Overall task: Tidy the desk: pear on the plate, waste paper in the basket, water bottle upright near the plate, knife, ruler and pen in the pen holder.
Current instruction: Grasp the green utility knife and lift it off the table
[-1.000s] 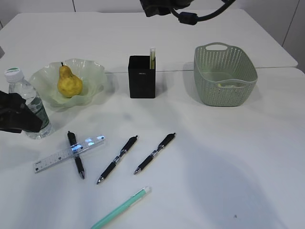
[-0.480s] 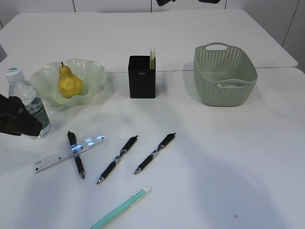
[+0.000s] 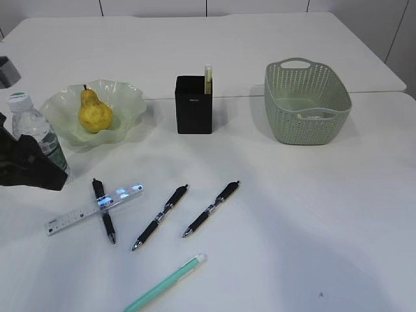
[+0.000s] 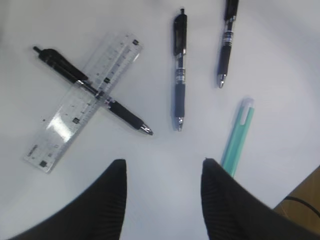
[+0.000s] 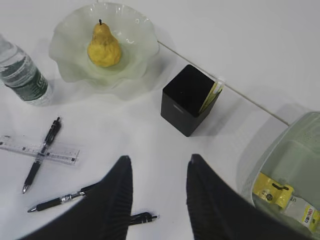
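mint pen at 6 o'clock on tabletop | two black pens centre | ruler across third black pen, 8 o'clock | left pincer open, empty | right pincer open, empty | water bottle upright, 9 o'clock | pear in plate, 10 o'clock | knife in pen holder, 12 o'clock | basket holding paper, 2 o'clock

This is looking like an office or lab test bench: plain white tables are standing pushed together against pale wall panels. Desk stationery is lying about, including black pens, a clear ruler and a black pen holder.
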{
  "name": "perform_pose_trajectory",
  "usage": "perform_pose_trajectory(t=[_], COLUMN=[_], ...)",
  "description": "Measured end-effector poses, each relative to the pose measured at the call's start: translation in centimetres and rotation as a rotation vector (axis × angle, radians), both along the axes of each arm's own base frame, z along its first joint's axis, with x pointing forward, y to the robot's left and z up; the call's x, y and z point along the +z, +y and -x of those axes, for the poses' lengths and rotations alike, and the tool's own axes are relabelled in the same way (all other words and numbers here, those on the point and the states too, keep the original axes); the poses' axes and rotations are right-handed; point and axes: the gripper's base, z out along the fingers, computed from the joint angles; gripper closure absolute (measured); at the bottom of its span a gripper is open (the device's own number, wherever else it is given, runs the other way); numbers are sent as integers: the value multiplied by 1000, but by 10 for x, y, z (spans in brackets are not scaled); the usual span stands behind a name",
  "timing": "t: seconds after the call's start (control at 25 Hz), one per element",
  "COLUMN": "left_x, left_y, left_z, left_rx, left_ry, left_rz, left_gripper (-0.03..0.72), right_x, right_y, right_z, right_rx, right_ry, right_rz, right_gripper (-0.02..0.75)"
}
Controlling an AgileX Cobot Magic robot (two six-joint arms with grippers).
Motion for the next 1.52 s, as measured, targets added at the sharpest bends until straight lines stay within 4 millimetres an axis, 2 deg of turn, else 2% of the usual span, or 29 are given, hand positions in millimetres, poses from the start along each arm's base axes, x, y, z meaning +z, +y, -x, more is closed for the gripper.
perform_pose_trajectory(t=[0.04,0.08,0.16,0.2,0.28,0.32,0.44,0.48,0.52,0.68,0.84,1.0,1.04,1.08,1.16,1.2,1.36,1.52], left_x=[0,0,0,0,0,0,0,0,0,0,0,-1,-1,-1,-1,-2,-2,-2], left_y=[-4,-8,-17,-21,-27,-30,-39,-44,-48,-68,-84,-90,-91,-92,-93,-93,-100,-113], left_z=[1,3,5,7,9,10,14,16,18,28,38,44,44,45,46,47,52,63], left_rx=[-20,-42,-79,-98,-126,-141,-192,-212,-234,-325,-401,-445,-457,-463,-472,-477,-510,-572], left_ry=[-1,-3,-4,-5,-6,-10,-17,-18,-19,-25,-29,-35,-38,-39,-41,-42,-43,-46], left_rz=[-2,-4,-8,-11,-12,-14,-18,-19,-19,-21,-22,-35,-44,-48,-54,-54,-55,-54], left_gripper=[346,346,346,346,346,346,346,346,346,346,346,346,346,346,346,346,346,346], right_x=[0,11,11,28,28,41,43,43,38,27,15,0,0,-7,-9,-16,-30,-42], right_y=[0,-4,-4,-11,-11,-16,-23,-23,-28,-37,-50,-62,-62,-68,-68,-73,-81,-85], right_z=[0,11,11,26,26,40,58,58,70,92,123,150,150,161,163,176,195,204], right_rx=[0,2,2,-5,-5,-6,-10,-10,-12,-16,-24,-36,-36,-42,-42,-47,-53,-56], right_ry=[0,-8,-8,-30,-30,-63,-39,-39,-16,18,24,29,29,31,34,25,25,37], right_rz=[0,1,1,-3,-3,-12,-5,-5,6,27,38,67,67,77,78,76,74,77], right_gripper=[437,437,437,437,437,437,437,437,437,437,437,437,437,437,437,437,437,437])
